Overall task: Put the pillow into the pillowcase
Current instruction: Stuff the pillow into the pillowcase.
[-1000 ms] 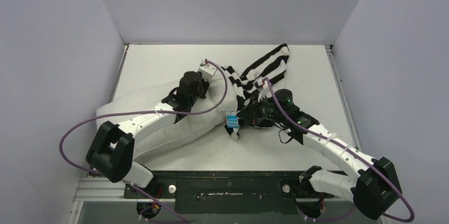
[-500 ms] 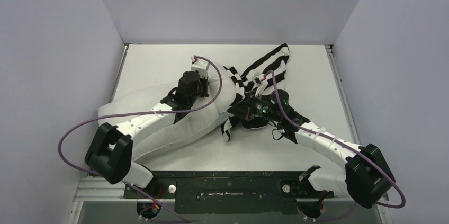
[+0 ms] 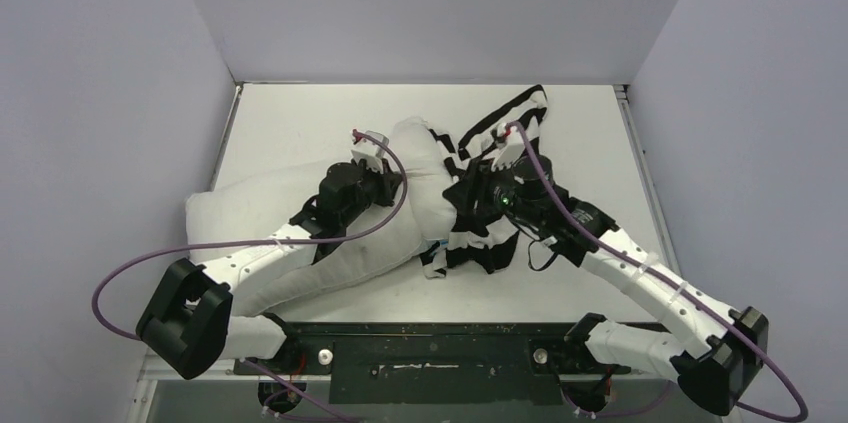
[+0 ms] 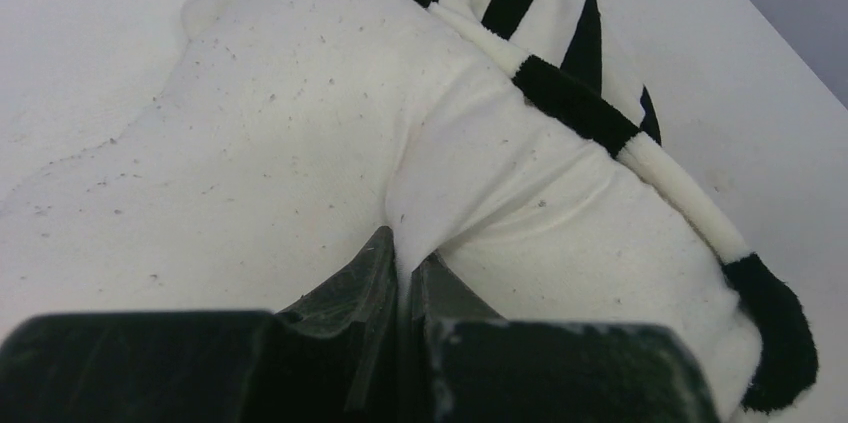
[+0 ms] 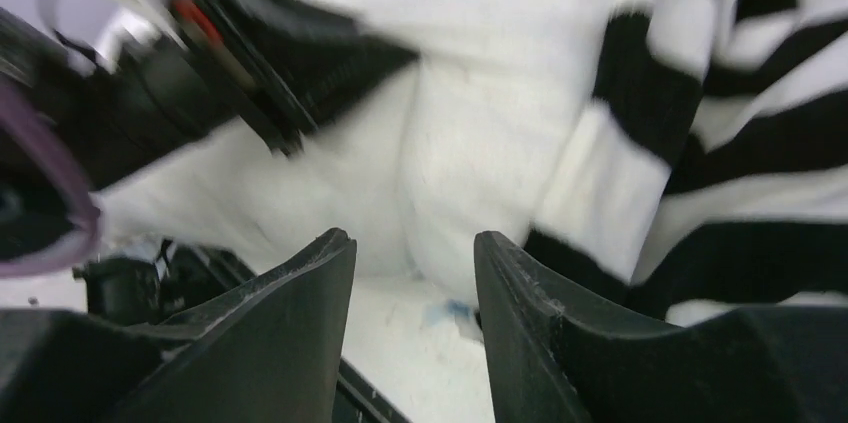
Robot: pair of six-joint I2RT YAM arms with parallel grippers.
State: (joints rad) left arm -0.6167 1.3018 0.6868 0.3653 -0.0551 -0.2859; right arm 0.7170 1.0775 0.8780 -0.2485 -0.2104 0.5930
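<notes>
Striped pillowcase [image 3: 472, 243] partly covers pillow [image 3: 372, 243] beneath left arm [image 3: 255, 251].

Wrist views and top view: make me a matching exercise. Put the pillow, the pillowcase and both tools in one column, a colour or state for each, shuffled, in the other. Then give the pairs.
Column one:
1. pillow
2. pillowcase
3. left tool
4. right tool

Column two:
A. jaws apart, nothing between them
B. broad black and white stripes
C. shut, pinching a fold of white fabric
D. plain off-white

Pairs: 1-D, 2-B, 3-C, 4-A
</notes>
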